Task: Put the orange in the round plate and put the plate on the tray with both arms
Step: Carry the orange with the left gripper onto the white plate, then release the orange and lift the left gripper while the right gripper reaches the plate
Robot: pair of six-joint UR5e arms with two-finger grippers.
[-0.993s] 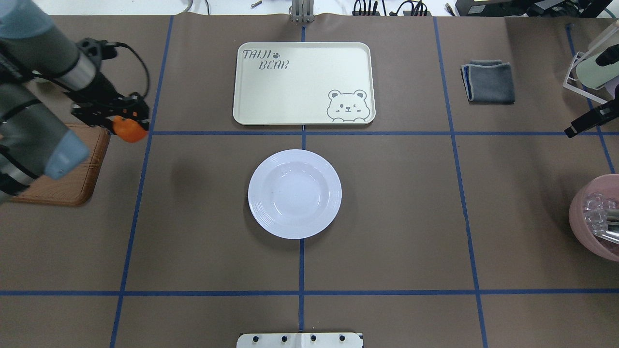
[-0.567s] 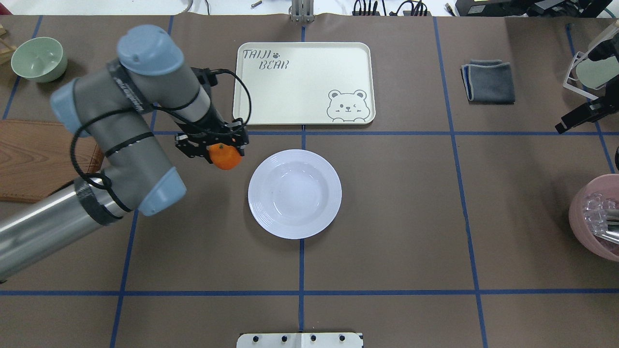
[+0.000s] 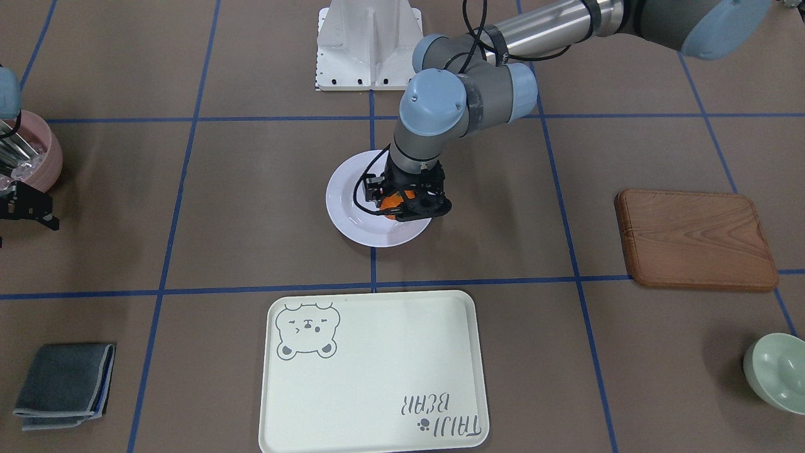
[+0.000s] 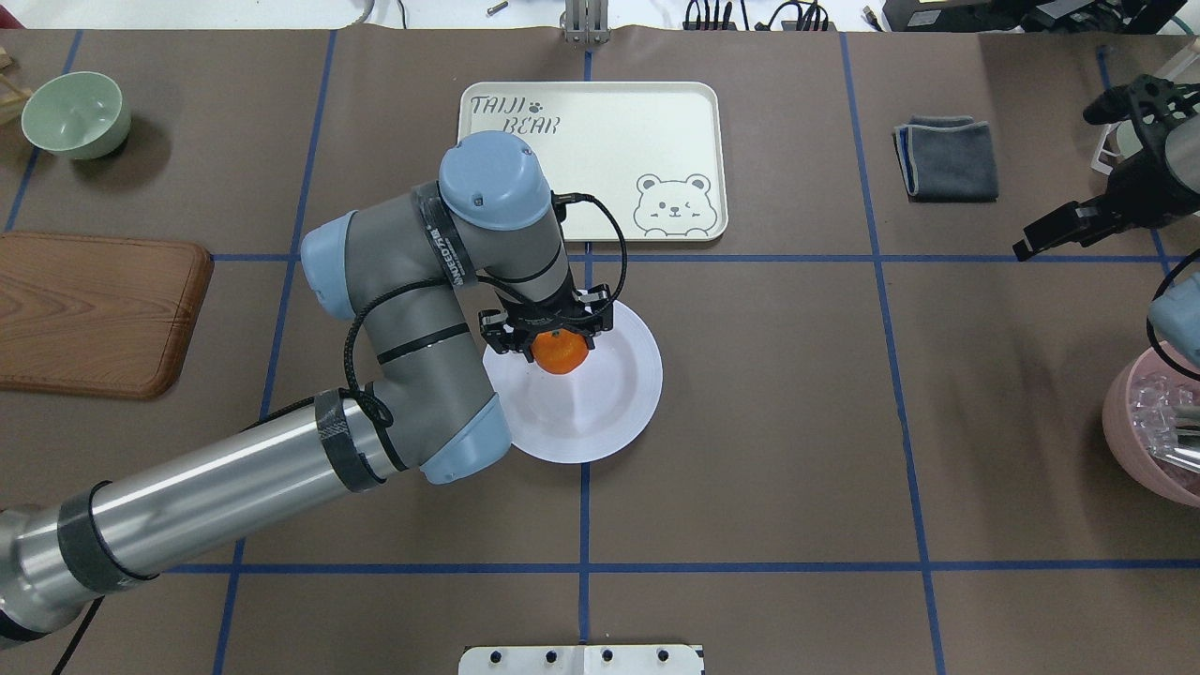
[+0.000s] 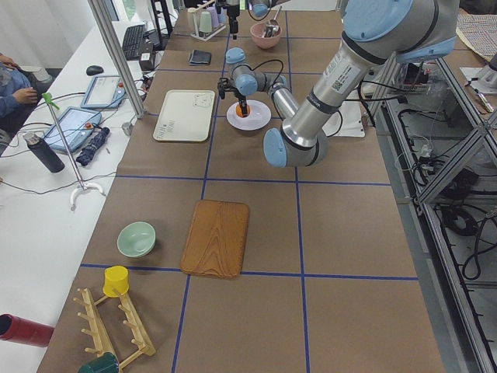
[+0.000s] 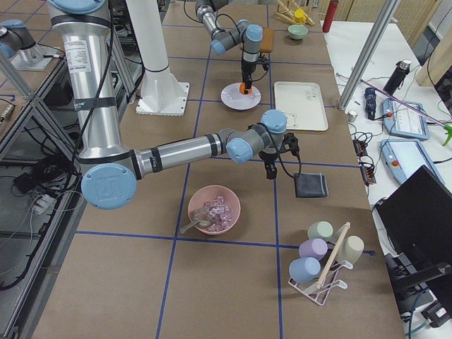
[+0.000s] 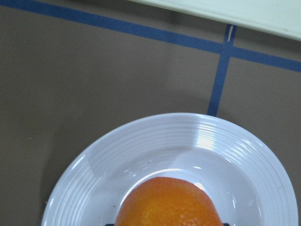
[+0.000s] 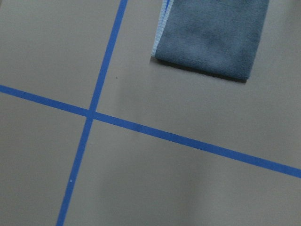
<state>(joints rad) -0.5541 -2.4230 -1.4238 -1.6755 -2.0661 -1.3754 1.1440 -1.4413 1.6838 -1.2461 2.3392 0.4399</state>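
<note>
Front-facing view: the left gripper (image 3: 410, 206) is clamped on the small bright-orange fruit (image 3: 394, 202) above the glossy white round plate (image 3: 352, 217). The cream rectangular bear-print tray (image 3: 371, 377) lies apart at the plate's 6 o'clock.

Overhead view: the fruit is toward 11 o'clock of the plate's centre (contact with the plate not determinable). The right gripper (image 4: 1031, 242) is far off at 3 o'clock; its jaws are wide apart.

Right wrist view: a folded grey cloth (image 8: 211, 33) lies at 1 o'clock.

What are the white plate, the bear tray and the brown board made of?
The plate: probably glazed ceramic, maybe melamine; glossy white, bright glints on its ridged rim. The tray: likely plastic; matte cream, printed bear, moulded rounded rim. The board: looks wooden, brown grain lines show, though they could be printed.
</note>
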